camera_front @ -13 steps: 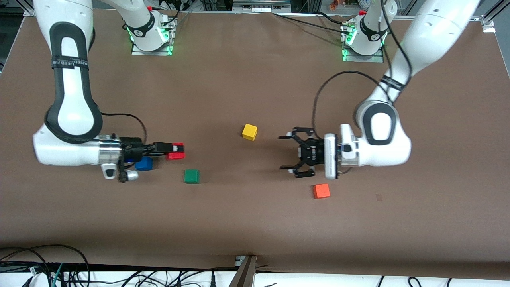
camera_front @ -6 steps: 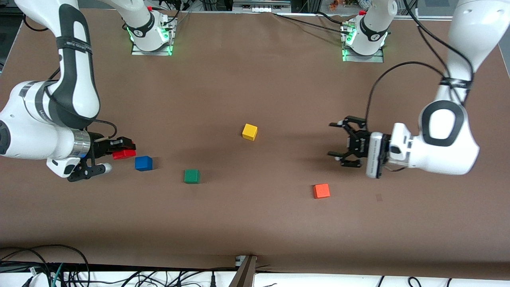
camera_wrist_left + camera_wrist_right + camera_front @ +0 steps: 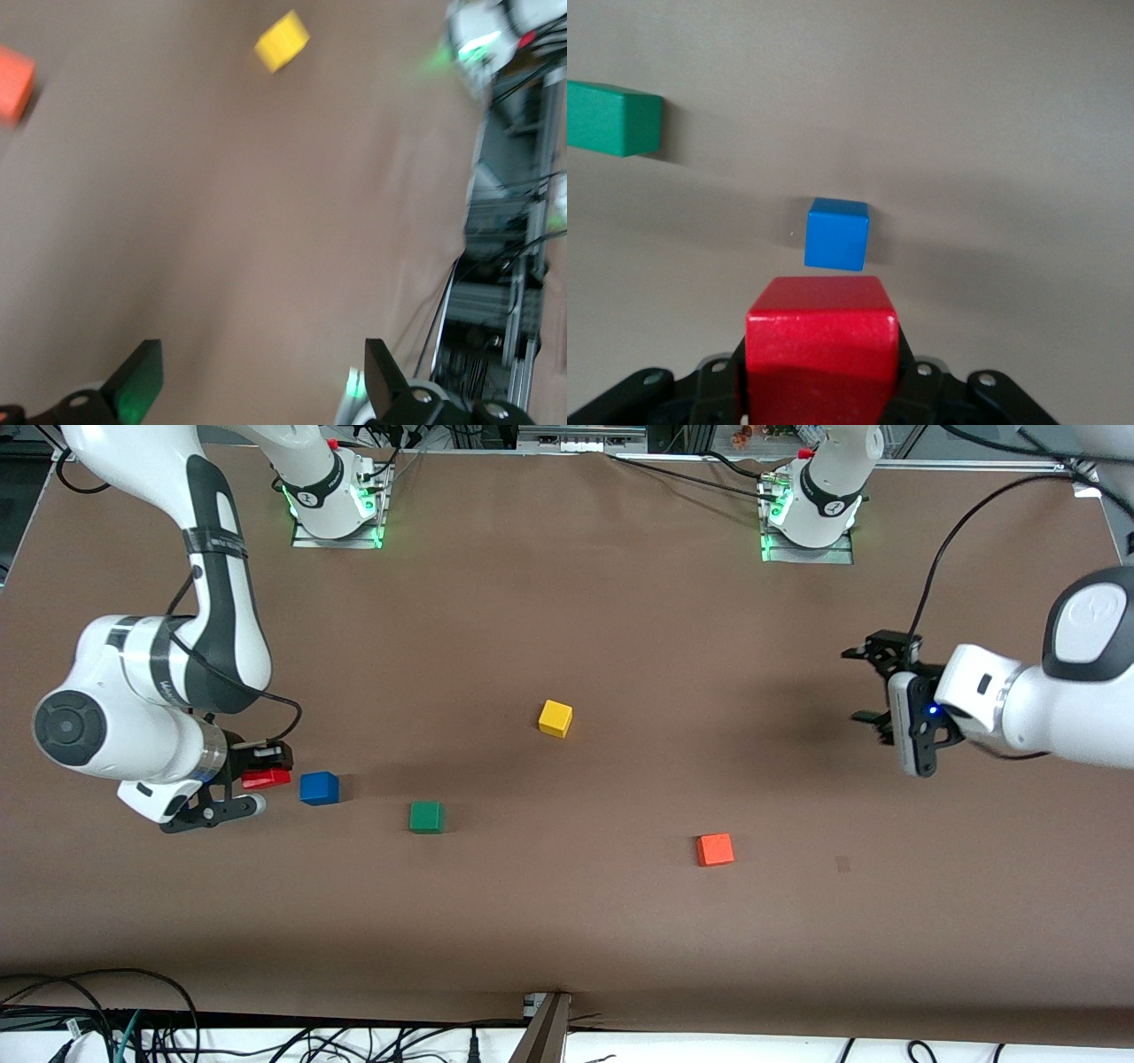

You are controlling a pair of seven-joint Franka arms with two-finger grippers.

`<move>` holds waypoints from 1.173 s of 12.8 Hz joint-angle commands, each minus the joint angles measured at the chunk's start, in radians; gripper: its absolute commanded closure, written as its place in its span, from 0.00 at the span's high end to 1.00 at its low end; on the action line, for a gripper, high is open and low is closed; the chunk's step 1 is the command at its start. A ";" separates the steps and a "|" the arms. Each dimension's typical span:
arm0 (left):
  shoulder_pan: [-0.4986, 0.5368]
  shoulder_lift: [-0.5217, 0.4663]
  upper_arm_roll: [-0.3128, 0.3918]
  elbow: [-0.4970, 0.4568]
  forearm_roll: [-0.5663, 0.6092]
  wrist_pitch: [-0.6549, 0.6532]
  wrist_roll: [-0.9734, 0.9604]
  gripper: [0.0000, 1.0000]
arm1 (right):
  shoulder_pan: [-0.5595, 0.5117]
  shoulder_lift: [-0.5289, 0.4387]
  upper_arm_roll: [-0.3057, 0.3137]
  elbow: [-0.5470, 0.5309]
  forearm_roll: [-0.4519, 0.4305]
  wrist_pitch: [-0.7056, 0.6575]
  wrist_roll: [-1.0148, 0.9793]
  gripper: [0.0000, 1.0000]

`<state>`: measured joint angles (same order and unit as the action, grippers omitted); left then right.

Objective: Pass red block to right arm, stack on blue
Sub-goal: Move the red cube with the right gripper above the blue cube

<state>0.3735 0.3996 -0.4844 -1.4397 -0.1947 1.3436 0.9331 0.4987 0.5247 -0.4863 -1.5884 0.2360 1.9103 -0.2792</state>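
My right gripper is shut on the red block, which it holds in the air just beside the blue cube, toward the right arm's end of the table. In the right wrist view the red block fills the space between the jaws, with the blue cube on the table ahead of it. My left gripper is open and empty, raised over bare table at the left arm's end. Its fingertips show wide apart in the left wrist view.
A green cube lies near the blue cube, toward the table's middle and nearer the front camera. A yellow cube sits at the middle. An orange-red cube lies nearer the front camera, toward the left arm's end.
My right gripper carried the red block back from near the green cube to beside the blue cube. My left gripper drew back, open, toward its own end of the table.
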 commanded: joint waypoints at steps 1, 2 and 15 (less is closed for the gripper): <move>-0.010 -0.062 -0.005 -0.018 0.194 -0.020 -0.142 1.00 | 0.029 -0.014 -0.006 -0.099 -0.023 0.123 0.012 0.01; -0.011 -0.065 -0.008 -0.019 0.245 -0.021 -0.230 1.00 | 0.034 -0.012 -0.005 -0.123 -0.021 0.159 0.012 0.01; -0.332 -0.275 0.281 -0.063 0.416 0.180 -0.925 1.00 | 0.067 0.031 0.005 -0.289 0.002 0.455 0.049 0.01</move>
<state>0.1092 0.1966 -0.3104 -1.4436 0.2236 1.4364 0.0167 0.5603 0.5603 -0.4831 -1.8558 0.2340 2.3323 -0.2423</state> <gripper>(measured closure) 0.000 0.445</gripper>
